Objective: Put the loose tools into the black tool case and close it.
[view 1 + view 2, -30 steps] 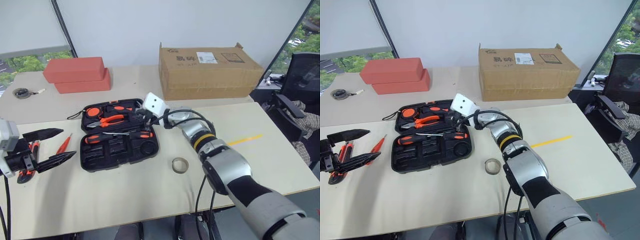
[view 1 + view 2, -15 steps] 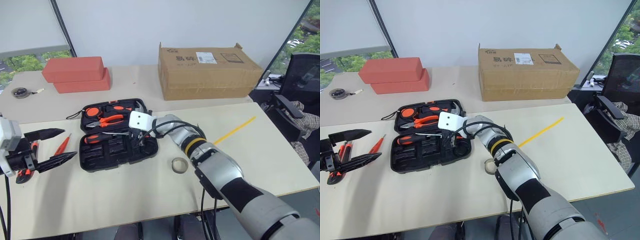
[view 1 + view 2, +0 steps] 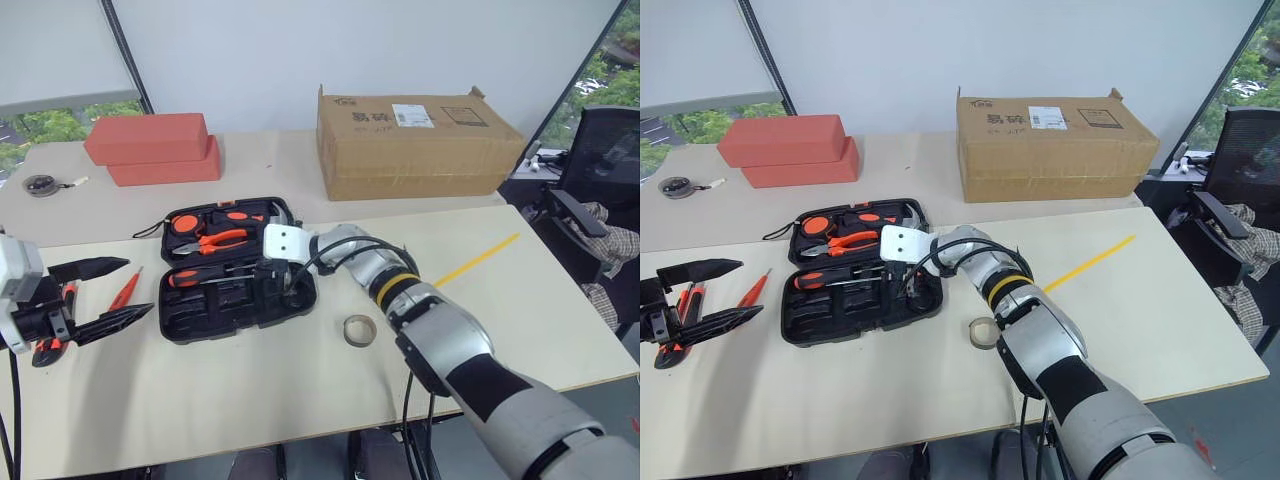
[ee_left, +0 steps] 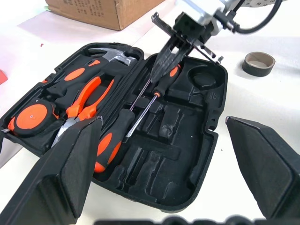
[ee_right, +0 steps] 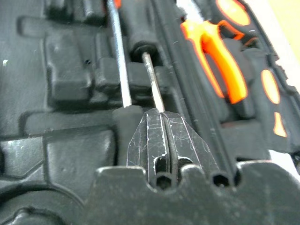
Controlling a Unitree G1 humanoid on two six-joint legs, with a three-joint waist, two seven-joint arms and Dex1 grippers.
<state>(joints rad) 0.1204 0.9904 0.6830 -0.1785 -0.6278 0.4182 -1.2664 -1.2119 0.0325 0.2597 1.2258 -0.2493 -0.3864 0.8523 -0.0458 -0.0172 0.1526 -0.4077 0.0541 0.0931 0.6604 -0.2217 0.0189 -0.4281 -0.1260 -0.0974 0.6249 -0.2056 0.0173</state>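
Pale tabletop (image 3: 250,400) runs under a white wall and window; red bricks (image 3: 155,148) and a cardboard box (image 3: 415,140) stand at the back, a tape roll (image 3: 360,330) nearer the front; the black tool case (image 3: 235,270) lies open mid-table; the right gripper (image 4: 161,63), fingers pressed together, sits over the screwdrivers (image 4: 136,117) in it; the left gripper (image 3: 100,295), fingers spread, hovers by loose tools (image 3: 125,288) at the left edge.

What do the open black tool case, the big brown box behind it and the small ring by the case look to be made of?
Open black tool case: matte moulded plastic, judging by its formed recesses. Big brown box: plain corrugated cardboard with a printed label. Small ring: probably a roll of tape, tan and dull; too small to be sure.
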